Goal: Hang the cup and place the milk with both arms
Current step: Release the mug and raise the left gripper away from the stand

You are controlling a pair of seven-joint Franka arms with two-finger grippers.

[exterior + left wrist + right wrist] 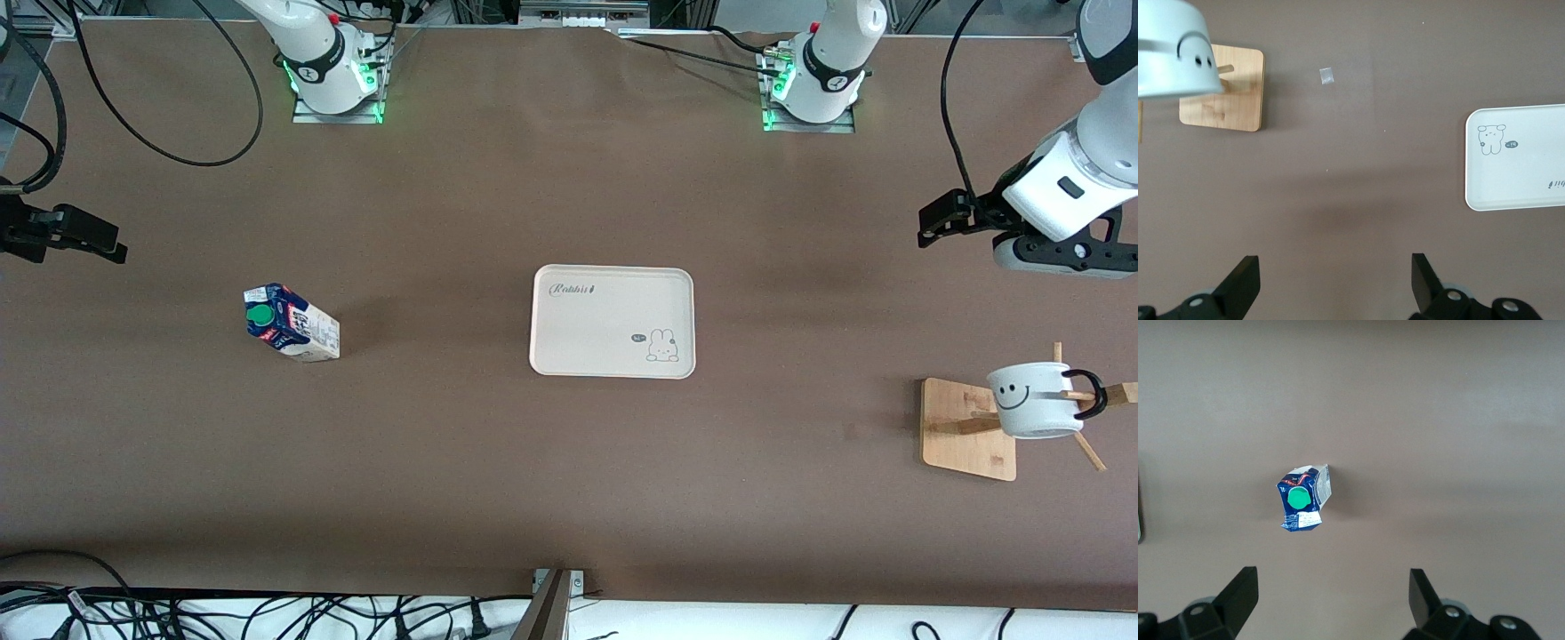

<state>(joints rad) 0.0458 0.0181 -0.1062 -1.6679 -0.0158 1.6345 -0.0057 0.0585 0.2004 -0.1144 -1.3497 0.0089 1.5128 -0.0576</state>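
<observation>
Brown matting covers the whole tabletop (462, 462), and we read it from the camera's edge toward the robots' edge. Nearest that edge, at the left arm's end of the table, we find the cup (1036, 400), a white mug with a smiley face, hanging by its black handle on a peg of a wooden rack (969, 428); its rim and face also show in the left wrist view (1171, 50). Farther from the camera, near the middle of the table, a cream tray (612, 322) lies flat with a rabbit drawing in one corner. At about the same depth, toward the right arm's end, we see the milk (290, 323) standing on the mat, green cap up, well apart from the tray. The left gripper (944, 218) hangs over the mat at the left arm's end, fingers spread wide, holding nothing. The right gripper (84, 238) hangs at the right arm's edge of the table, fingers likewise spread, with the milk (1303, 500) below it on the mat.
</observation>
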